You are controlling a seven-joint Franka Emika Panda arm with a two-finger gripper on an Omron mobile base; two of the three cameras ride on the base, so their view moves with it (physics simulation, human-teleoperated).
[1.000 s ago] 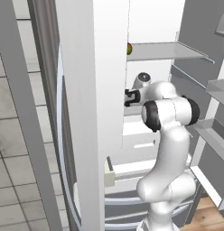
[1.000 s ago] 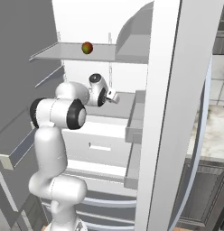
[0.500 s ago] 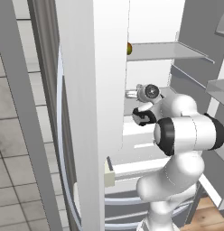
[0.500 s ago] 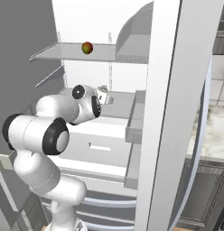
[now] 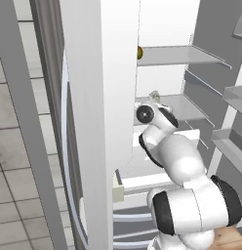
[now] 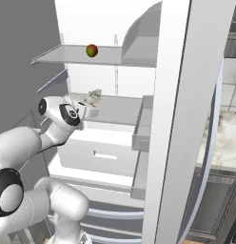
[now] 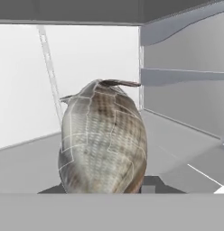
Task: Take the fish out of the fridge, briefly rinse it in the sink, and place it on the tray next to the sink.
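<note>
The fish [image 7: 104,137] sits directly ahead of the gripper [image 7: 105,189], between its fingertips, long axis running away from the hand, above the grey shelf [image 6: 117,107] inside the fridge [image 6: 103,19]. The jaws are pinching the fish (lifted or resting: cannot tell). No brands, labels or writing are readable.

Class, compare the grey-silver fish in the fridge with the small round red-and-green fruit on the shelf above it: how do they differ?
The scaly grey-brown fish is elongated; the red-and-green fruit is round and smooth. The fish sits at the gripper by the middle grey shelf; the fruit rests untouched on the upper shelf. Both are inside the white fridge.
</note>
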